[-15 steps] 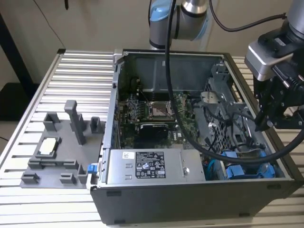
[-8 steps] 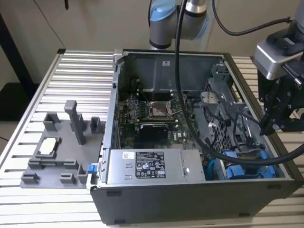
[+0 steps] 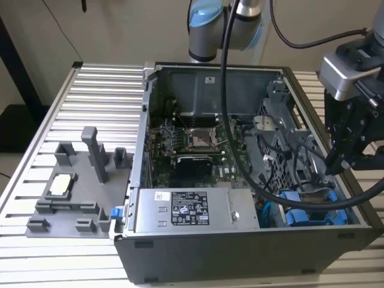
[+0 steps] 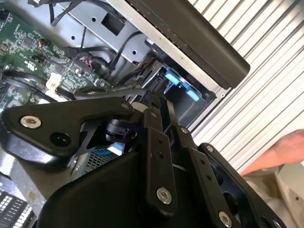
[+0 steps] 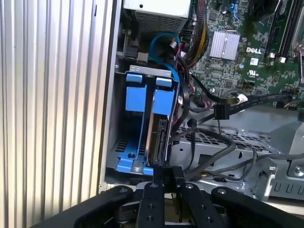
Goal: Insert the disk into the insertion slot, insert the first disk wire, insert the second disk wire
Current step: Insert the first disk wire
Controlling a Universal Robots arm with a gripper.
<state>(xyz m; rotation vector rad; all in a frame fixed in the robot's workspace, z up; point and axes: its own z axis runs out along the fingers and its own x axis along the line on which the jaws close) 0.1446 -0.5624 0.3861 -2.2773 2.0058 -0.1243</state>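
The open dark-grey computer case (image 3: 180,255) has the grey perforated insertion slot (image 5: 121,145) in its corner at the exterior view's right. The blue-framed silver disk (image 5: 160,133) stands on edge inside the slot. The black gripper (image 5: 168,176), fingers drawn together, holds the disk's end. A skewed push could jam the carrier or pinch the loose black wires (image 5: 209,142) just beside it. A white printed label (image 3: 189,208) marks the silver power-supply box.

Robotics lab bench: slatted aluminium table (image 3: 90,90), opened computer case (image 3: 240,258), grey fixture tray (image 3: 84,198).
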